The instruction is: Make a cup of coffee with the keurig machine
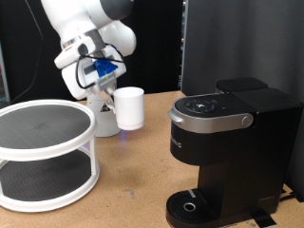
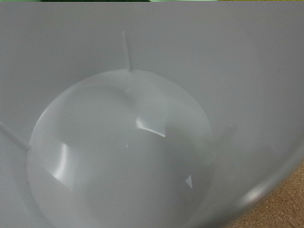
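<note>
The white cup (image 1: 130, 107) hangs well above the wooden table, left of the keurig machine (image 1: 233, 147) in the exterior view. My gripper (image 1: 110, 90) sits at the cup's handle and is shut on it, with the arm reaching down from the upper left. In the wrist view the cup (image 2: 123, 152) fills the whole picture: I look straight into its empty white inside, and no fingers show there. The black machine stands at the exterior view's right with its silver-trimmed lid (image 1: 214, 109) down. Nothing stands on its round drip base (image 1: 193, 205).
A white two-tier round shelf (image 1: 46, 185) with dark mesh levels takes up the exterior view's left. My arm's white base stands on the table just behind the cup. Bare wooden table (image 1: 133, 180) lies between shelf and machine.
</note>
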Controlling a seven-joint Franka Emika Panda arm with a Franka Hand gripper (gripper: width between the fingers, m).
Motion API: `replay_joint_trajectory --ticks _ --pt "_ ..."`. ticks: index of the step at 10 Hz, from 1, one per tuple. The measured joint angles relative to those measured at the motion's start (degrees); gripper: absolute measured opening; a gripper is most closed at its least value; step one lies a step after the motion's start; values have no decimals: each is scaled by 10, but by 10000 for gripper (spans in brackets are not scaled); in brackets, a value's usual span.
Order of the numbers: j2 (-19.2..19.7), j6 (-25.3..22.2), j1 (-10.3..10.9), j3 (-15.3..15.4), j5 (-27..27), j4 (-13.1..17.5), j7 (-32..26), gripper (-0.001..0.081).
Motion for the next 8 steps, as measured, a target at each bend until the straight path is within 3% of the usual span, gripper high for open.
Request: replay_joint_trajectory --ticks 4,8 --pt "78 101 58 2 50 -8 -13 71" --pt "167 191 129 -17 159 -7 -103 71"
